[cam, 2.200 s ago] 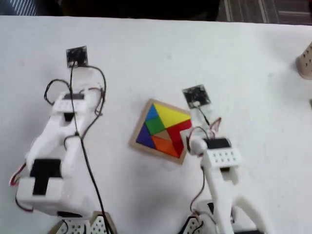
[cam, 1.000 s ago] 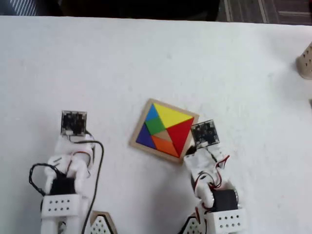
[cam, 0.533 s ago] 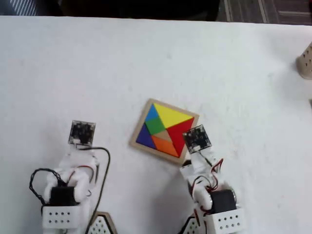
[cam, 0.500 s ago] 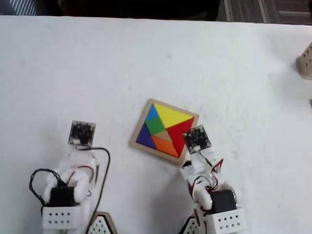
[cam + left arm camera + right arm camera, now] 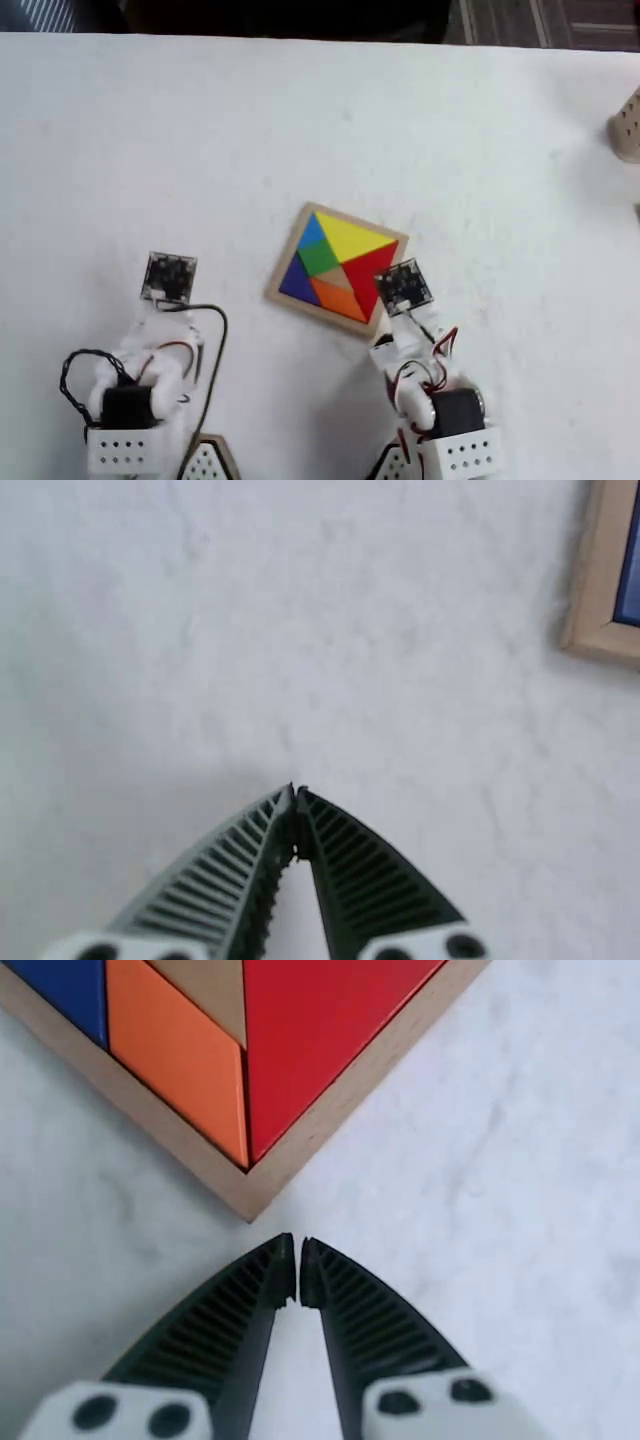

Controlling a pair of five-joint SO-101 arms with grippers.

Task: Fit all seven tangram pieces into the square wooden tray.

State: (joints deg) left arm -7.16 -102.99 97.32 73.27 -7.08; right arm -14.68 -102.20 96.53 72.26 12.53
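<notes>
White worktop (image 5: 480, 150) carries the square wooden tray (image 5: 291, 252) near its centre, with all seven tangram pieces (image 5: 350, 238) seated inside. Both arms have retracted toward the near edge; tray position is unchanged. Left end effector (image 5: 296, 798): fully closed, empty, over bare worktop. Right end effector (image 5: 298, 1245): fully closed, empty, just beside the tray's near corner.
</notes>
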